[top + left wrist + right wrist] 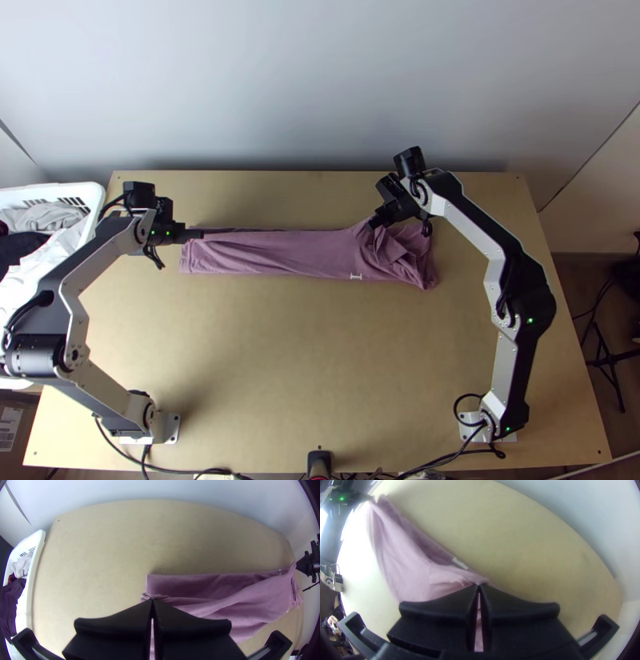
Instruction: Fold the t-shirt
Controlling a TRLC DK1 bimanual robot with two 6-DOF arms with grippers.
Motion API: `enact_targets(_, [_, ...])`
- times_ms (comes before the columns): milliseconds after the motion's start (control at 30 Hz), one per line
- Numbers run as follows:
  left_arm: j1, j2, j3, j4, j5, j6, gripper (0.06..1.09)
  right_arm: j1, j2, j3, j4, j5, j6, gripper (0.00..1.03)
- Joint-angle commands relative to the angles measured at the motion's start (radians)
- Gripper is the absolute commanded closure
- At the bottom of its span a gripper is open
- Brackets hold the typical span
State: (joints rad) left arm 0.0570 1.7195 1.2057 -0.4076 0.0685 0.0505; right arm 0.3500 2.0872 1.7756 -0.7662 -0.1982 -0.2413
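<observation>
The mauve t-shirt point(280, 250) lies as a long, narrow folded strip across the upper table, rumpled at its right end. My left gripper point(197, 234) is at the strip's left end, and in the left wrist view the left gripper point(152, 600) is shut on an edge of the t-shirt point(213, 610). At the right end, my right gripper point(374, 223) holds the far edge, raised into a small peak. The right wrist view has the right gripper point(479, 586) shut on the t-shirt point(410, 576), near a pale label.
A white basket point(98, 200) with clothes stands beyond the table's left edge. A wall point(320, 88) rises behind the table. Bare wood point(320, 368) lies between the arms' bases. Cables run along the near edge.
</observation>
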Motion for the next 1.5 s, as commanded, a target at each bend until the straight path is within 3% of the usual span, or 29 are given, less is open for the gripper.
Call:
enact_targets(0, [0.000,0.072,0.060,0.010,-0.001,0.012,1.05,-0.013,0.030,0.030,-0.008,0.000,-0.006,1.00])
enact_targets(800, [-0.017,0.190,0.135,0.024,0.002,0.046,1.05,-0.032,0.126,0.097,-0.008,0.011,0.002,1.00])
enact_targets(833, [-0.020,0.184,0.137,0.023,0.004,0.045,1.05,-0.034,0.126,0.096,-0.010,0.011,0.005,0.95])
enact_targets(867, [-0.025,0.175,0.138,0.020,0.005,0.037,1.05,-0.034,0.122,0.094,-0.015,0.011,0.011,0.78])
enact_targets(900, [-0.031,0.163,0.138,0.013,0.007,0.028,1.04,-0.034,0.117,0.093,-0.024,0.011,0.030,0.53])
enact_targets(933, [-0.039,0.146,0.138,0.007,0.005,0.009,0.96,-0.036,0.109,0.091,-0.038,0.011,0.046,0.22])
enact_targets(967, [-0.045,0.123,0.135,-0.005,0.005,-0.014,0.88,-0.036,0.099,0.085,-0.045,0.011,0.056,0.02])
enact_targets(1067, [-0.062,0.061,0.117,0.001,0.001,-0.054,0.53,-0.031,0.037,0.054,-0.044,0.011,0.083,0.03])
enact_targets(1167, [-0.063,0.022,0.114,0.003,-0.001,-0.074,0.39,-0.016,-0.049,0.010,-0.022,0.009,0.102,0.03])
enact_targets(1467, [-0.009,0.005,0.011,-0.007,-0.004,-0.070,0.38,0.066,-0.191,-0.100,-0.019,0.009,0.143,0.03])
